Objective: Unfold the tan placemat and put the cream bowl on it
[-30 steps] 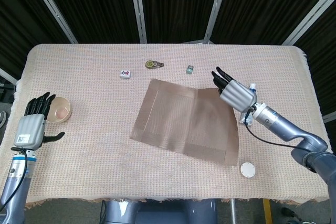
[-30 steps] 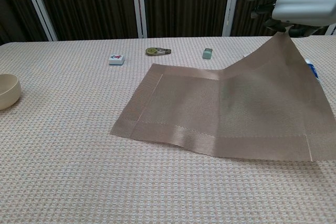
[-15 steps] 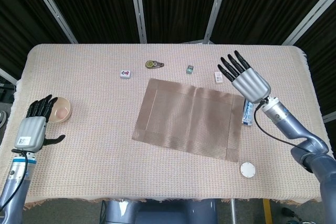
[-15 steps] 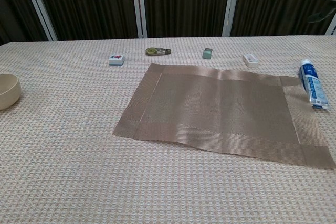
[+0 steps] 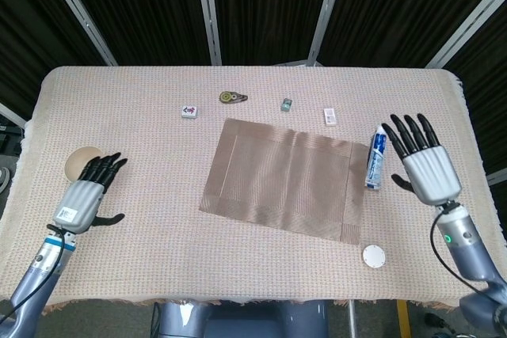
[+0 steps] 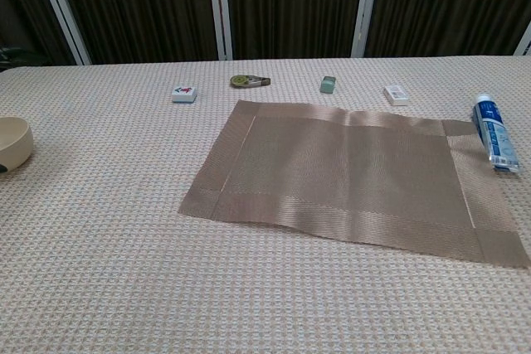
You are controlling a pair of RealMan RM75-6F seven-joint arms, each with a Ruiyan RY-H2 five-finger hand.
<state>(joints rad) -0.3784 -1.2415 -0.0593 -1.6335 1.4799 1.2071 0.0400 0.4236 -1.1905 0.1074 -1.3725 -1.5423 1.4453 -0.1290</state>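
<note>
Half the job looks done from here: the tan placemat (image 5: 283, 188) lies spread flat in the middle of the table (image 5: 142, 195), with only a faint ridge where its fold was, so I judge it ready to take the bowl. My right hand (image 5: 423, 165) hangs off to the placemat's right, past the blue-and-white tube (image 5: 375, 160), fingers spread and holding nothing, which keeps it out of the way of the delivery. The cream bowl (image 5: 78, 162) sits near the table's left edge, well apart from the placemat. My left hand (image 5: 85, 198) is just beside it on the near side, fingers apart and pointing at the rim, empty, placed there, I reckon, to take hold. In the chest view a dark fingertip shows at the bowl's base. Small clutter along the far side stays clear of my path.
</note>
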